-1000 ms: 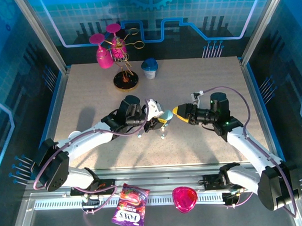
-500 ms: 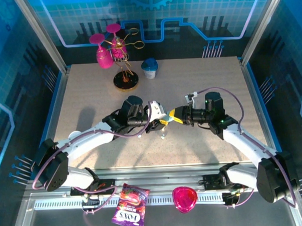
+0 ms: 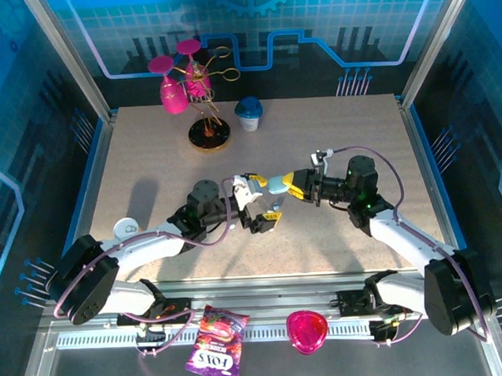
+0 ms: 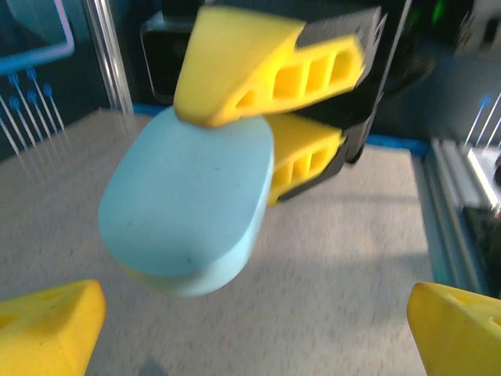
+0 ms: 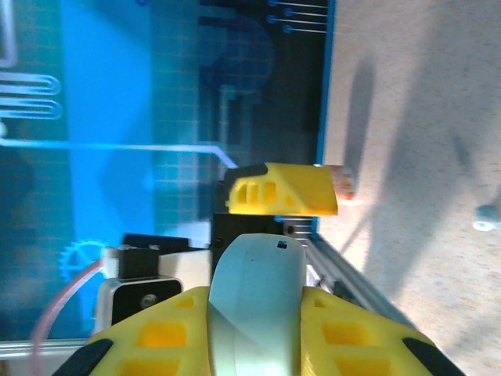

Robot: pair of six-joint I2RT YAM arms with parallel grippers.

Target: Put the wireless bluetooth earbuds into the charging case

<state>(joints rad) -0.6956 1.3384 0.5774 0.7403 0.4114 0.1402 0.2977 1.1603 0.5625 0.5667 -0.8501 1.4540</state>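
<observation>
Top cam sits high up behind my two arms [image 3: 145,242], tilted down, so the whole table [image 3: 150,159] fills the middle and I reach in from the bottom edge. Left wrist cam rides low and near level, looking across the table, with my left gripper [image 4: 252,325] straddling the bottom corners. Right wrist cam is rolled sideways: table down the right side, wall [image 5: 117,117] on the left. Both wrist cams sit super close on the same charging case [image 4: 188,207], from opposite sides; top cam catches it mid-frame, small.
</observation>
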